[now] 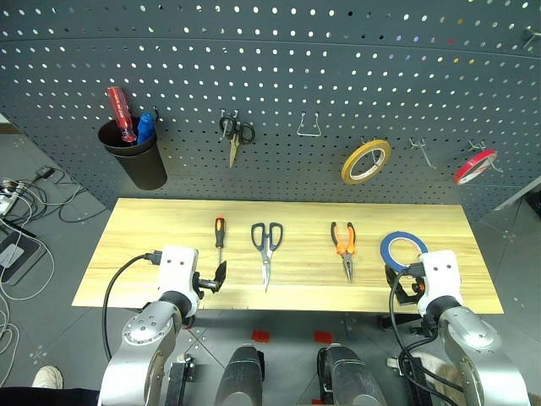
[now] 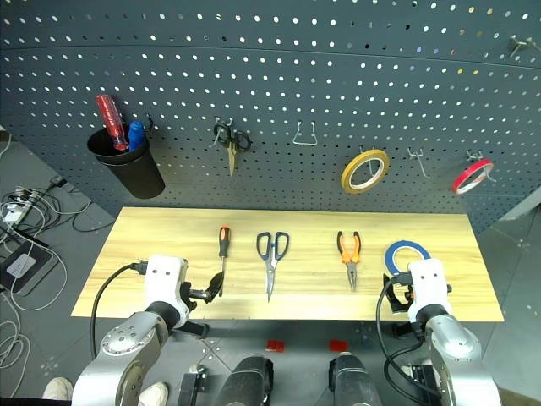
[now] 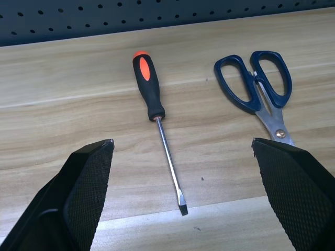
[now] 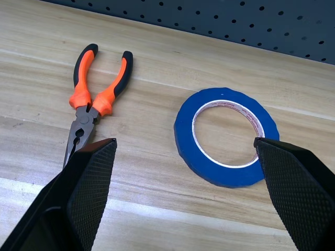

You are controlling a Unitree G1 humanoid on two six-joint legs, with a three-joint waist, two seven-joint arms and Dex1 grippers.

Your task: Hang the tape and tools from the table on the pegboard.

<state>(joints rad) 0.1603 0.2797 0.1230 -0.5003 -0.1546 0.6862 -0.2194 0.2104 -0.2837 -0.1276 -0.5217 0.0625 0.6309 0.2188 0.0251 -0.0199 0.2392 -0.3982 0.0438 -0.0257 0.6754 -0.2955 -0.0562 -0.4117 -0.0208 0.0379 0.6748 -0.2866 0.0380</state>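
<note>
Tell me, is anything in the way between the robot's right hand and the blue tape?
No. The right end effector hangs open just short of the blue tape, which lies flat on the table. Only bare wood lies between; the pliers sit off to one side.

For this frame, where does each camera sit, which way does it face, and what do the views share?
Head views: stereo pair on the head, looking forward and down over both arms at the light wooden table and dark grey pegboard.
Left wrist view: looks between the open left tool at the orange-and-black screwdriver and blue-handled scissors.
Right wrist view: looks between the open right tool at the orange-handled pliers and blue tape ring.
All views share the table.
</note>
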